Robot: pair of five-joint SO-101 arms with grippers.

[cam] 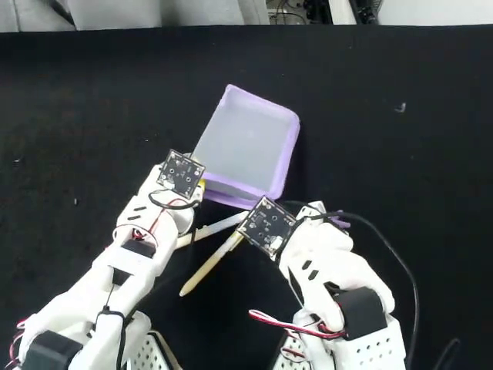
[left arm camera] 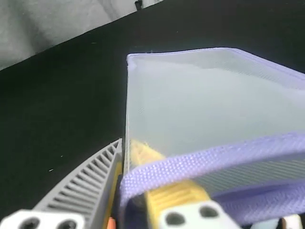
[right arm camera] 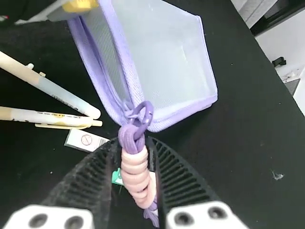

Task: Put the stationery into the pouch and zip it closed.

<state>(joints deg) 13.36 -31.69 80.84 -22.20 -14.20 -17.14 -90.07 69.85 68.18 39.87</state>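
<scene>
A translucent purple pouch [cam: 246,146] lies in the middle of the black table, its zippered mouth toward the arms. My left gripper [left arm camera: 125,160] is shut on the pouch's purple rim [left arm camera: 209,160] at one corner, the yellow finger [left arm camera: 164,193] inside and the grey finger [left arm camera: 90,186] outside. At the other corner my right gripper [right arm camera: 134,143] is shut on the pink-and-purple zipper pull [right arm camera: 135,164]. Two cream pens [cam: 208,260] lie on the table just in front of the mouth, between the arms; in the right wrist view these pens [right arm camera: 50,88] are outside the pouch.
A small white label [right arm camera: 86,140] lies beside the pens. A black cable [cam: 389,247] loops to the right of the right arm. Bare black table surrounds the pouch, with a pale edge [cam: 154,14] at the far side.
</scene>
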